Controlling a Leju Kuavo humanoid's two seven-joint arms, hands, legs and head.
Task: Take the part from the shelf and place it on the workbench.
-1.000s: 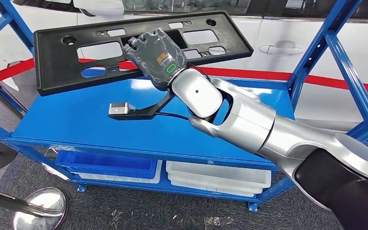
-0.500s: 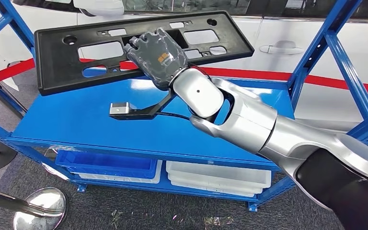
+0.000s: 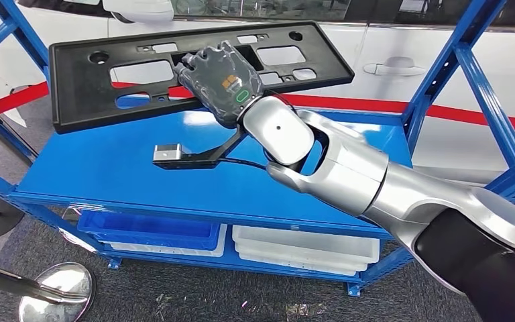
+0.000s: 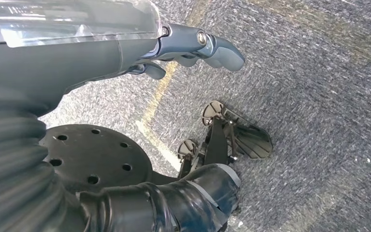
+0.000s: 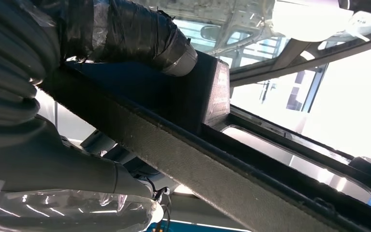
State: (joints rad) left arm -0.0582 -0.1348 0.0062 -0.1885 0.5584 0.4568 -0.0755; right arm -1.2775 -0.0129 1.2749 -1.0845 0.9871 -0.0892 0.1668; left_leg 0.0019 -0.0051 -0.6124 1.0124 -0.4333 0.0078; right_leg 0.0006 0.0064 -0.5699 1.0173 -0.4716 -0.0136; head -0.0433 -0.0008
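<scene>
Black plastic, long and pierced with cut-outs, the part [image 3: 194,67] is tilted above the blue shelf [image 3: 107,168], its far edge raised toward the white car [image 3: 409,74] behind. The right hand [image 3: 218,80] grips it near the middle of its near edge; in the right wrist view the thumb [image 5: 140,38] lies across the part's rim [image 5: 212,174]. A small grey camera bracket [image 3: 174,154] juts from the wrist over the shelf top. On the lower level sit a blue bin [image 3: 151,231] and a white bin [image 3: 305,245]. The left hand [image 4: 193,46] hangs over grey carpet [image 4: 319,96], fingers loosely spread and holding nothing.
</scene>
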